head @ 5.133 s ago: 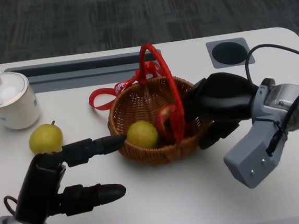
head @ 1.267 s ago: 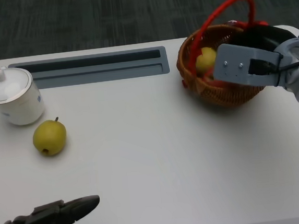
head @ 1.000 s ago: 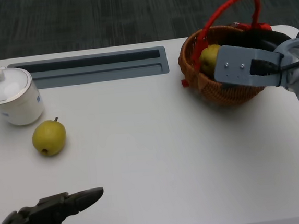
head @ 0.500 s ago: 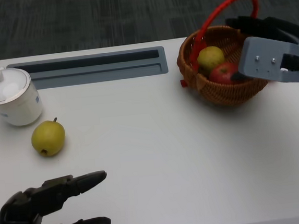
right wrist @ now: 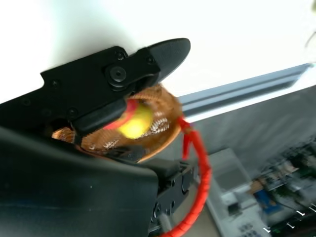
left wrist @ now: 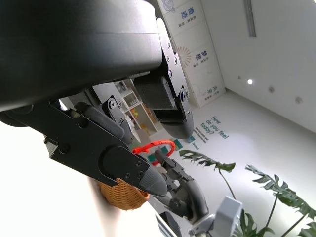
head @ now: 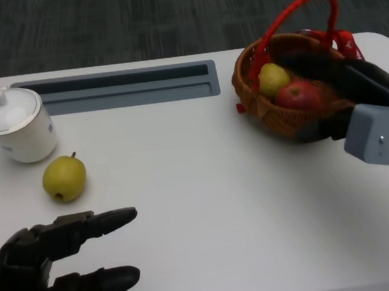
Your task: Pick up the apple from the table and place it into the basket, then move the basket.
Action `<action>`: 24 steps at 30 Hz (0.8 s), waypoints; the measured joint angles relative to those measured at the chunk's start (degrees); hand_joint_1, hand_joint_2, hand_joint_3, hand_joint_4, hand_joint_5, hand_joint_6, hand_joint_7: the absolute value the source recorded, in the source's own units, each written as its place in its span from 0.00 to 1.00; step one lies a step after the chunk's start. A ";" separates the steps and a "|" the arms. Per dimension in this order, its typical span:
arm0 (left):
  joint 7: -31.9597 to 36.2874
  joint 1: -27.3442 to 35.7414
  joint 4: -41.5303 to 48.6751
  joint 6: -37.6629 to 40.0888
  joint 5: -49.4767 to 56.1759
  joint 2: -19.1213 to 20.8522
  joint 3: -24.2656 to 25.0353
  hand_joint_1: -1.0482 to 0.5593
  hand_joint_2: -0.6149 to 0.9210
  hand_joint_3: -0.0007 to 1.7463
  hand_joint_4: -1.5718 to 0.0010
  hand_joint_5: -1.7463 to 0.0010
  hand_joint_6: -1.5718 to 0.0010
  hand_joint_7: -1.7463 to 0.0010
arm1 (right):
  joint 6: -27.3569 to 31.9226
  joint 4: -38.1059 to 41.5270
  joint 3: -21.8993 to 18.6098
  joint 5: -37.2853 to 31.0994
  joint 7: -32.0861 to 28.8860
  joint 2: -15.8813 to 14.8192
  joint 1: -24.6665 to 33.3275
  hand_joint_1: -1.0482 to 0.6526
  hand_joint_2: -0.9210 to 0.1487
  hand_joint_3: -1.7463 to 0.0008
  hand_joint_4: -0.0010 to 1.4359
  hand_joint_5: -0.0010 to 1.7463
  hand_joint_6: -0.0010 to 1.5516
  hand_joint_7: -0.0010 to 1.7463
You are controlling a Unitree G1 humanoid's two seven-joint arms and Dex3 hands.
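The wicker basket [head: 266, 108] with a red handle [head: 285, 16] stands at the table's far right. In it lie a red apple [head: 300, 95] and a yellow-green fruit [head: 272, 79]. My right hand [head: 353, 84] reaches in from the right: its fingers lie across the basket's right rim and a dark thumb shows under the outer wall, so the wall sits between them. The right wrist view shows the basket [right wrist: 158, 123] between that hand's fingers [right wrist: 148, 54]. At the lower left my left hand [head: 62, 266] hovers with its fingers apart, holding nothing.
A yellow-green pear [head: 64, 178] lies on the table at the left, just ahead of my left hand. A white lidded cup [head: 14, 127] stands behind it. A grey recessed slot [head: 118, 87] runs along the far edge.
The basket has moved from near the table's centre to the far right. My right forearm has swung from behind the basket down to its near right side. My left hand has drawn back a little toward the lower left.
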 measured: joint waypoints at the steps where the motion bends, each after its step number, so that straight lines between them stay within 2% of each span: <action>1: -0.14 -0.19 0.30 -0.06 -0.03 0.09 0.02 0.34 0.88 0.00 0.28 0.99 0.37 1.00 | -2.19 -0.49 -0.42 1.11 0.83 0.09 1.20 0.15 0.09 1.00 0.30 0.02 0.23 0.02; 8: -0.31 -2.00 1.11 -0.16 -0.33 0.57 0.13 0.34 0.88 0.00 0.29 0.99 0.37 1.00 | -13.04 -3.90 -3.12 9.58 8.70 2.30 8.50 0.28 0.13 1.00 0.39 0.02 0.32 0.02; 11: -0.64 -2.35 1.38 -0.13 -0.89 0.61 0.10 0.34 0.88 0.00 0.30 1.00 0.37 1.00 | -16.07 -5.19 -4.22 13.96 12.73 4.22 10.42 0.30 0.14 1.00 0.43 0.02 0.35 0.02; 20: -1.37 -3.77 2.43 -0.23 -0.99 0.58 0.62 0.33 0.88 0.00 0.30 1.00 0.37 1.00 | -17.07 -8.17 -5.80 23.61 25.12 9.42 14.96 0.30 0.14 1.00 0.46 0.01 0.36 0.00; 24: -1.74 -3.93 2.54 -0.25 -1.05 0.58 0.61 0.33 0.88 0.00 0.30 1.00 0.37 1.00 | -16.87 -8.78 -6.14 25.41 28.22 11.37 16.21 0.30 0.14 1.00 0.47 0.01 0.37 0.01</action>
